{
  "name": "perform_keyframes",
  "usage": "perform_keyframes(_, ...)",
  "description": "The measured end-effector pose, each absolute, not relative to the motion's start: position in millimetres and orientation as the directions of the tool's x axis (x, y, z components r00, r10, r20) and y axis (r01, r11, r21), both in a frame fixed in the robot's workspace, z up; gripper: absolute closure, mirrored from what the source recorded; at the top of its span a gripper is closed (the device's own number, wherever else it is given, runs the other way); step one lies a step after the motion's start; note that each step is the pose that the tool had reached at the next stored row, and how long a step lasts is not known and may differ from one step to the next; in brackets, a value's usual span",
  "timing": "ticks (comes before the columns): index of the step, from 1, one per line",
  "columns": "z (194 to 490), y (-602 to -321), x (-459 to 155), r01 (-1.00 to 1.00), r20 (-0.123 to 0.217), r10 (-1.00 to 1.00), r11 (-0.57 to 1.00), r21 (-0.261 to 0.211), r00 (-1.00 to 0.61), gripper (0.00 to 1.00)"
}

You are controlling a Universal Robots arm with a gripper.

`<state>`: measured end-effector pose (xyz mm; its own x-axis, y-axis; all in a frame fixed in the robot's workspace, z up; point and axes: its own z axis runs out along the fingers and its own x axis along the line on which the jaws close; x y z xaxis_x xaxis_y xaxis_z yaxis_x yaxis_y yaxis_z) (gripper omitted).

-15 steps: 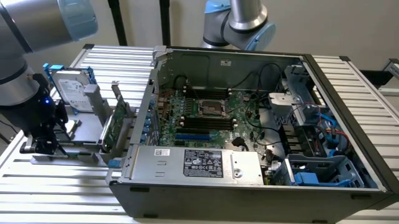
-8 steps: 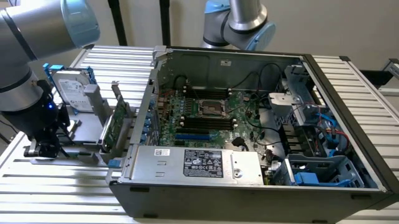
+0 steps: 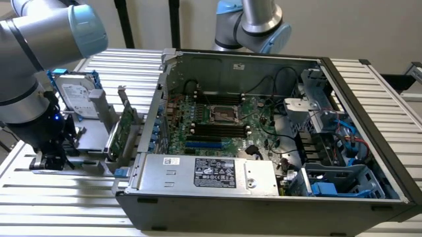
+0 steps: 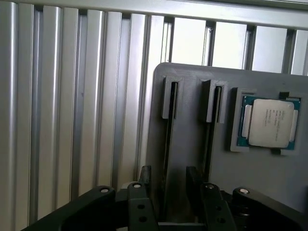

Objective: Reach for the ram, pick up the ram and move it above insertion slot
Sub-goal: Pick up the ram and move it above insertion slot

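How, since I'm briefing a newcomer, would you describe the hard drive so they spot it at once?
Start at the open computer case; on the slatted table to the exterior view's left of it stands a grey holder. The hard drive stands upright there, silver with a white label in a blue frame, unlike the green card beside it.

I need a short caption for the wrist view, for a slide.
Open gripper straddling a slot of the grey holder; CPU seated alongside.

Computer case (image 3: 264, 210) on table (image 3: 66, 207), hard drive (image 3: 76, 96) and card (image 3: 122, 127) to the exterior view's left, processor (image 4: 269, 122) beside two slots (image 4: 172, 98)
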<state>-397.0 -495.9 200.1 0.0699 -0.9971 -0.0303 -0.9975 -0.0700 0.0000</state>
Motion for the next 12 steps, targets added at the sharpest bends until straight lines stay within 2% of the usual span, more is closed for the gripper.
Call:
perform_keyframes(2,200.1,-495.8,-397.1,-0.998,-0.03,-0.997,-0.07,0.002,0.07,0.58)
perform_keyframes(3,200.0,-495.8,-397.0,-0.998,-0.03,-0.997,-0.07,0.003,0.07,0.6)
perform_keyframes(4,199.9,-495.9,-397.0,-0.998,-0.03,-0.997,-0.07,0.003,0.07,0.66)
perform_keyframes(5,199.9,-495.9,-397.0,-0.998,-0.031,-0.997,-0.07,0.003,0.07,0.66)
perform_keyframes(8,199.9,-495.9,-396.9,-0.998,-0.031,-0.997,-0.07,0.004,0.07,0.84)
perform_keyframes(12,199.8,-495.9,-396.9,-0.998,-0.031,-0.997,-0.07,0.004,0.07,0.87)
